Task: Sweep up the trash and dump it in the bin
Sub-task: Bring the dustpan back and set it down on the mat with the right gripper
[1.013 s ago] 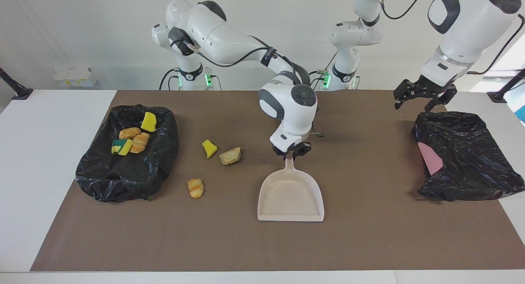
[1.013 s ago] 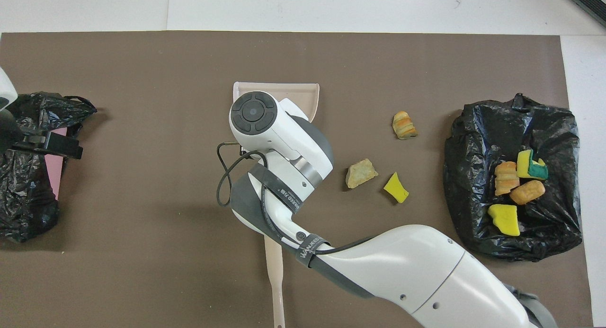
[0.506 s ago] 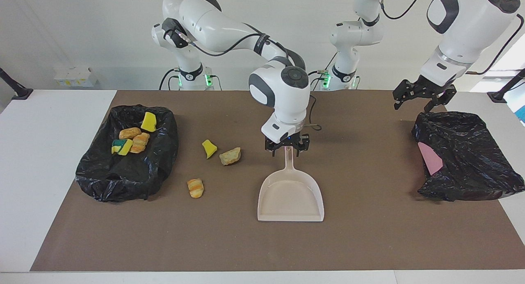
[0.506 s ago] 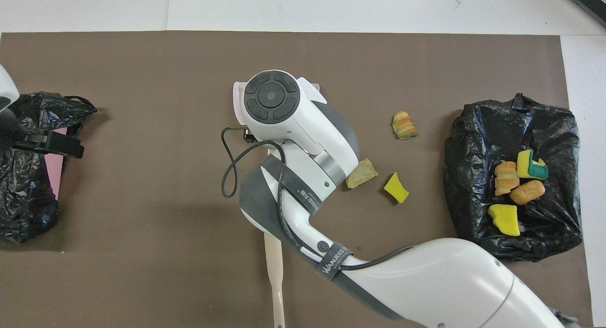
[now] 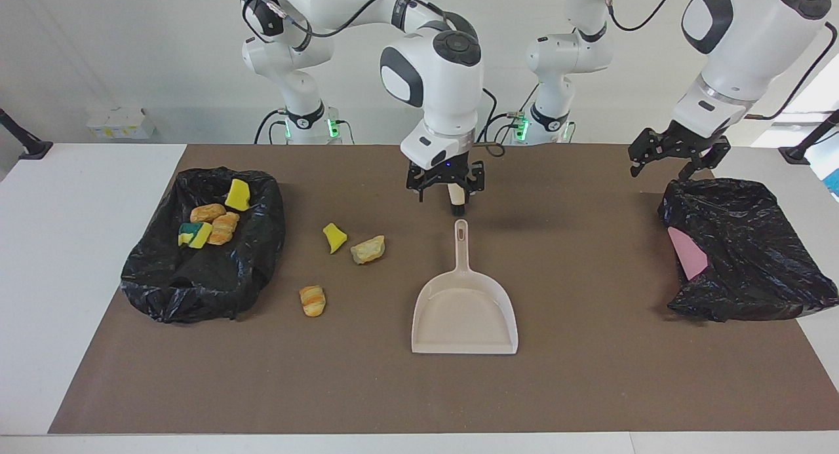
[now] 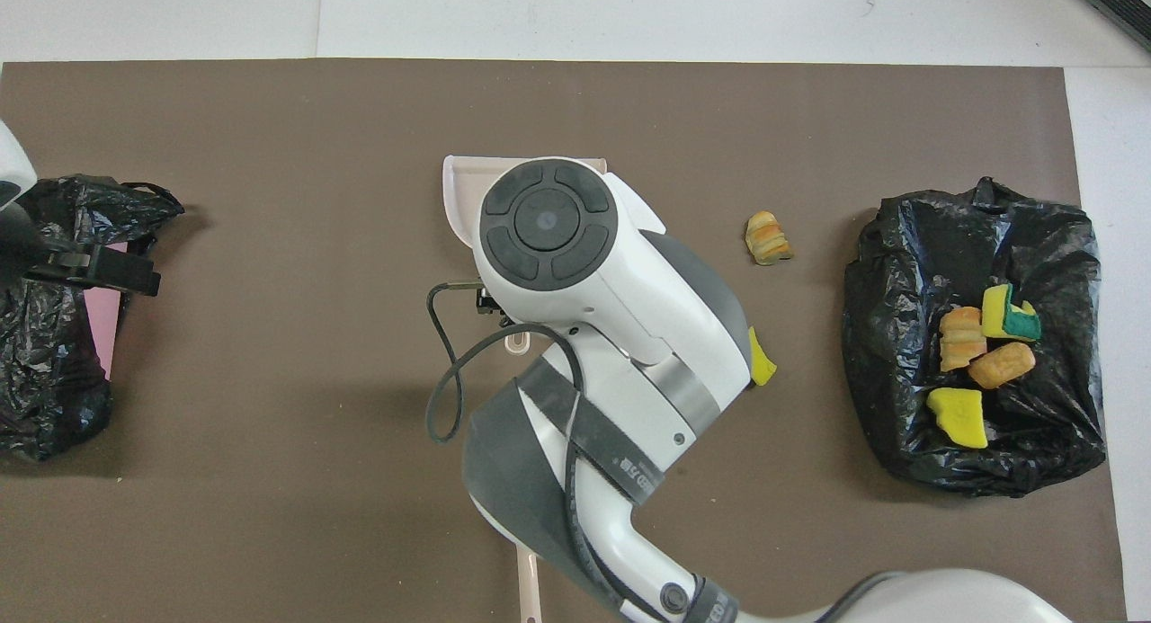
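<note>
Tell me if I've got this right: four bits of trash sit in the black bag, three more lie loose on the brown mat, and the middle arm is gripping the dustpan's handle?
Not quite. The facing view shows the right gripper open in the air above the dustpan, whose handle lies free on the mat. Four pieces do sit in the black bag and three lie loose.

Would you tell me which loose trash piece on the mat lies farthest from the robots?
The striped croissant lump; the yellow sponge chunk and pale bread lump lie nearer the robots.

Right gripper (image 5: 446, 190) raised, open; left gripper (image 5: 675, 154) aloft
</note>
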Controlling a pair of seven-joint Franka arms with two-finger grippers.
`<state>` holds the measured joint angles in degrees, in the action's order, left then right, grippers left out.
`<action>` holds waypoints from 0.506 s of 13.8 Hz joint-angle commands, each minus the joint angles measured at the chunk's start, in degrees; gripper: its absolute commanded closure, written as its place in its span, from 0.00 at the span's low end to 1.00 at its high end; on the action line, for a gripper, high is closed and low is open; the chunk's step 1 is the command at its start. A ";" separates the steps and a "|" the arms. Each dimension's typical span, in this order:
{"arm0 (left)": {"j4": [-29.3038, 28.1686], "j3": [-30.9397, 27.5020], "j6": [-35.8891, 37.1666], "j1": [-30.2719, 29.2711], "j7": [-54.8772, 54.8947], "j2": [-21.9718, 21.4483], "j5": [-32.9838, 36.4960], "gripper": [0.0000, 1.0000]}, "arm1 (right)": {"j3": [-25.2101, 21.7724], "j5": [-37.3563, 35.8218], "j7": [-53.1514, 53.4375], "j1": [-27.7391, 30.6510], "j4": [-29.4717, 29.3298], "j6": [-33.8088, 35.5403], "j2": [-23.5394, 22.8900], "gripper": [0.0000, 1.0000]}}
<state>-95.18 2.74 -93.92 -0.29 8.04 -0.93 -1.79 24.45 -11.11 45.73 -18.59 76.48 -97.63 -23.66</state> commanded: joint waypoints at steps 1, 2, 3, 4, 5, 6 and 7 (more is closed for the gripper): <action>-2.73 -0.28 -1.88 1.51 -0.40 -1.01 0.38 0.00 | 0.51 4.67 -0.47 0.48 10.85 -1.41 7.02 0.00; -3.08 -0.28 -2.41 1.78 -0.40 -1.01 0.38 0.00 | 0.51 7.04 -0.47 -0.04 14.71 -2.55 9.48 0.00; -3.52 -0.28 -2.76 1.96 -0.48 -0.92 0.38 0.00 | 0.51 8.37 -0.47 -0.48 18.58 -4.48 11.77 0.00; -4.05 -0.28 -2.85 2.31 -0.49 -1.09 0.38 0.00 | 0.51 9.95 -0.56 -1.18 23.75 -7.28 14.84 0.00; -4.40 -0.28 -3.29 2.40 -0.49 -1.18 0.38 0.00 | 0.51 11.88 -0.82 -1.79 28.85 -10.18 18.09 0.00; -4.66 -0.19 -4.68 2.48 -0.40 -0.75 0.38 0.00 | 0.51 14.86 -1.17 -2.24 34.82 -13.69 21.43 0.00; -4.75 -0.19 -6.09 3.53 -0.57 0.04 0.29 0.00 | 0.51 17.24 -1.61 -2.85 39.66 -16.16 24.42 0.00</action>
<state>-98.14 3.06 -96.91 1.48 8.02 -0.79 -1.81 25.08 1.71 45.74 -21.72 103.18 -107.73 -8.24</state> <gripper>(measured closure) 0.000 0.000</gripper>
